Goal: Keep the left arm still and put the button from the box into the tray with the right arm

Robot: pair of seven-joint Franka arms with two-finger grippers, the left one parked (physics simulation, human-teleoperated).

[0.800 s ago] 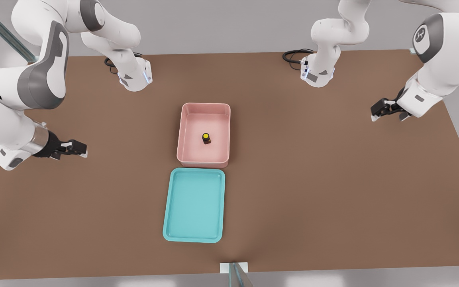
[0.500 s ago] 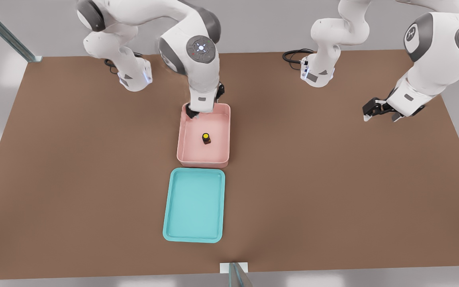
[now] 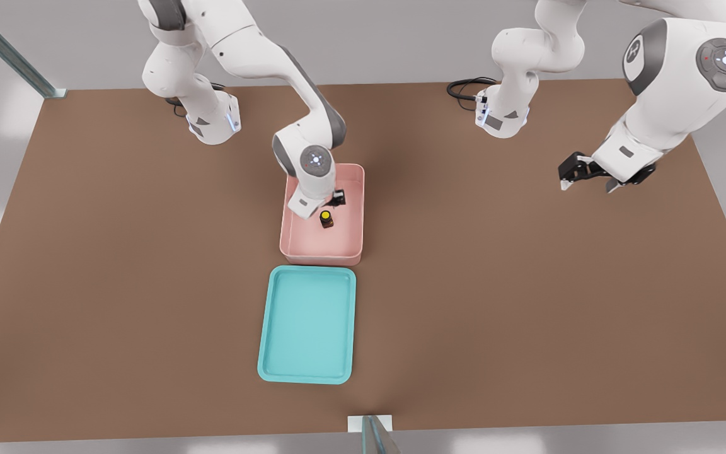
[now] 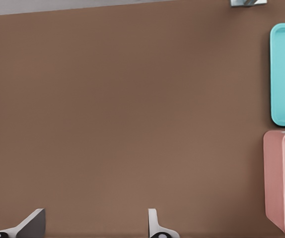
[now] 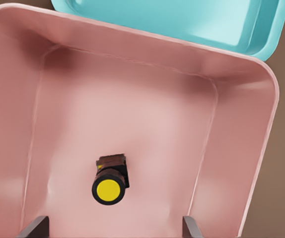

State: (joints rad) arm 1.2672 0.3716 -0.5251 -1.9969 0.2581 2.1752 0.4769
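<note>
Half a second ago the right arm's gripper (image 3: 336, 199) was over the pink box's (image 3: 290, 208) far rim; now it's down inside, fingers spread wide and empty, right beside the button (image 3: 326, 218). Grab looks imminent; the teal tray (image 3: 266, 321) waits.

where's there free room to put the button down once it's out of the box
The tray is bare inside its whole rim, just in front of the box. The brown table is open on both sides. The box is crowded: the open tool hangs inside it, just beside the button.
</note>
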